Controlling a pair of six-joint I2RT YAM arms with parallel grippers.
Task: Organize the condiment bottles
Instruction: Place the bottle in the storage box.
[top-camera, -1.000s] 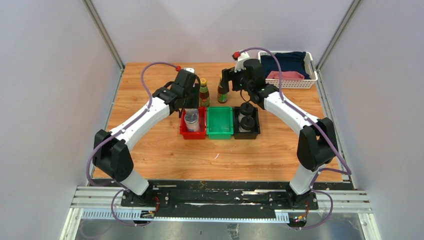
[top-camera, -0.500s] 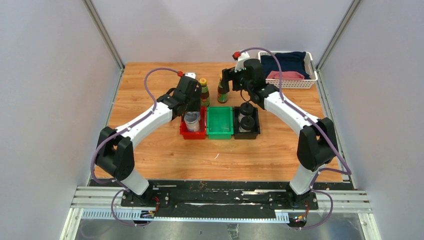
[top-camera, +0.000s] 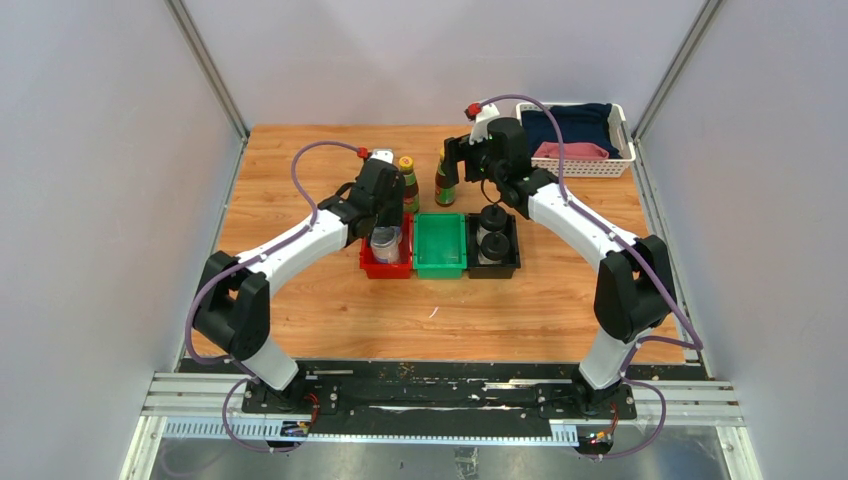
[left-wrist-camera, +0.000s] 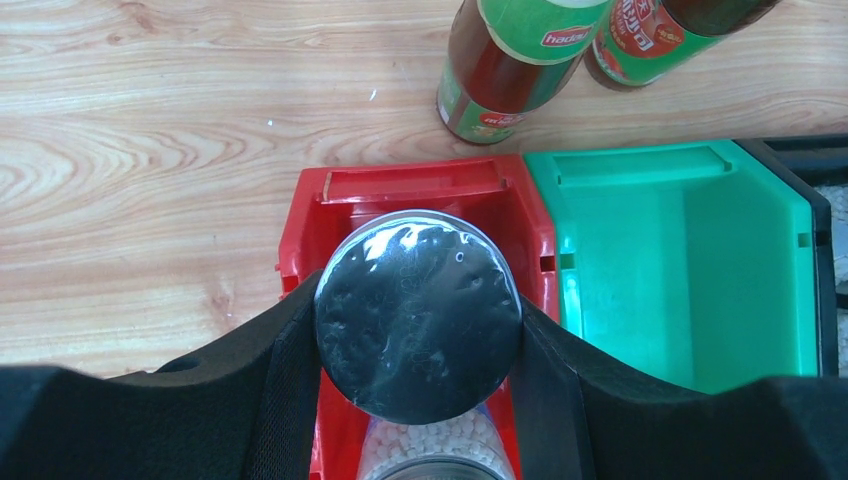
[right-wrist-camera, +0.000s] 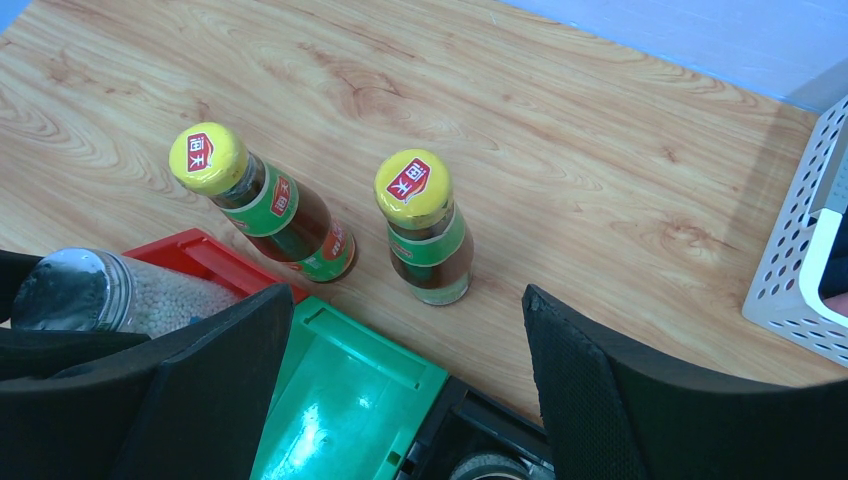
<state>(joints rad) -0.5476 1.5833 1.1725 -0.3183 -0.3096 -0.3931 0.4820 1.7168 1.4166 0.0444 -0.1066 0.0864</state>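
Wooden surface (top-camera: 300, 290): carries red bin (left-wrist-camera: 420, 185), green bin (left-wrist-camera: 680, 270) and black bin (top-camera: 493, 262) in a row.

Left hand (left-wrist-camera: 418, 345): grasps silver-lidded jar (left-wrist-camera: 418, 300) upright over red bin, above second jar (left-wrist-camera: 430, 450) inside; sits slightly nearer the bins than a second ago, elbow swung rightward.

Right hand (right-wrist-camera: 400, 310): released, unmoved, hovers over two brown bottles (right-wrist-camera: 275, 215) (right-wrist-camera: 425, 235) standing behind bins.

Black bin: holds two black-capped bottles (top-camera: 491, 218) (top-camera: 491, 243).

— What colours are in front of you?
— You have a red bin (left-wrist-camera: 420, 185), a green bin (left-wrist-camera: 730, 280) and a black bin (top-camera: 493, 268).
— And your bottles (right-wrist-camera: 428, 240)?
— Brown, yellow caps, red-and-green labels. Your jar (right-wrist-camera: 160, 300) shows white grains under a silver lid (left-wrist-camera: 418, 315). Your table (left-wrist-camera: 150, 150) is pale orange wood grain.
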